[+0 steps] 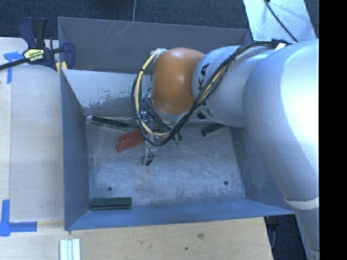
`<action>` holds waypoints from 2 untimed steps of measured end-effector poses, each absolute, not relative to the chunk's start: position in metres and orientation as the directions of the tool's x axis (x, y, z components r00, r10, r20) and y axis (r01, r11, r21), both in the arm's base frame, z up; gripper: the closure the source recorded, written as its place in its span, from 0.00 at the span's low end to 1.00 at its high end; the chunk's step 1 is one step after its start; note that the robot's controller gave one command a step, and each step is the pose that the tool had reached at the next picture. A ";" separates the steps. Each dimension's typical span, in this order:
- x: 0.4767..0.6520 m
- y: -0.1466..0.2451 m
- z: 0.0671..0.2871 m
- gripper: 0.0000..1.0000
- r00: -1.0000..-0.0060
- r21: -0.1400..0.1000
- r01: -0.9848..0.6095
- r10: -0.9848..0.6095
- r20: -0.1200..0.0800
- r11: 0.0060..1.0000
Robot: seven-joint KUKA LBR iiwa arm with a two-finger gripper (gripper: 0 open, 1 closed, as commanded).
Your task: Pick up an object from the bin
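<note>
1. The green bar (110, 202), dark and flat, lies along the foot of the near wall of the bin (74, 161), towards the near-left corner. It is well apart from everything else.
2. Further in, a little left of the floor's middle, the gripper (147, 158) shows as a small metal tip below a tangle of cables (157, 133). The rest of it is hidden, so I cannot tell whether the fingers are apart or together. I also cannot tell whether the tip touches the floor.
3. Just left of that tip and slightly behind it lies the red block (129, 142), a flat reddish-brown piece set at a slant. It is the nearest thing to the gripper. Its right end runs under the cables, so whether the gripper touches it is unclear.
4. Behind the block, a black rod (110, 122) lies along the foot of the far wall on the left. Its right end is lost behind the cables.
5. Also near the far wall, right of the wrist, a black piece (212, 128) pokes out from under the arm (260, 96). Too little shows to tell what it is.
6. The orange cover (172, 80) and the arm hide the far-right part of the floor.
</note>
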State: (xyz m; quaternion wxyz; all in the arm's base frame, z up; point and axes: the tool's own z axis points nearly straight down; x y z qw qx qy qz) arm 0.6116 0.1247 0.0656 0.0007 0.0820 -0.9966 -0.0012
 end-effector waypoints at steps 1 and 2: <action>0.613 0.121 0.071 1.00 -0.987 0.001 -0.158 -0.158 -0.004 0.987; 0.596 0.112 0.199 1.00 -0.988 0.000 -0.152 -0.152 -0.011 0.988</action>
